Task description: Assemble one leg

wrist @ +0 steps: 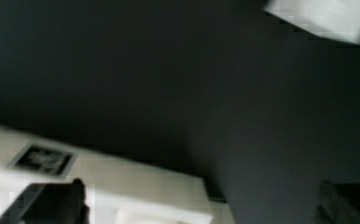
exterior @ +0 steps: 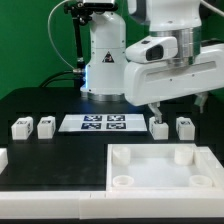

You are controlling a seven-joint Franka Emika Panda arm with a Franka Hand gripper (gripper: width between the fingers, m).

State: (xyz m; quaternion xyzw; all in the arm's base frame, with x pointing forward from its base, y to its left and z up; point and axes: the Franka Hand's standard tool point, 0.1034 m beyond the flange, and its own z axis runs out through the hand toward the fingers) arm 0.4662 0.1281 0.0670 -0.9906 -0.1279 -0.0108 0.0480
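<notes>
The leg (exterior: 158, 127) sat just below our gripper (wrist: 203, 205), jaws apart; we judged an off-centre descent could knock it sideways.

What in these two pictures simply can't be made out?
Exterior view: white piece at the exterior view's left edge, cut off.
Exterior view: tags on the legs, too small to read.
Wrist view: white shape, cut off by the frame, blurred.
Wrist view: the hand, fingers cropped by the frame.
</notes>
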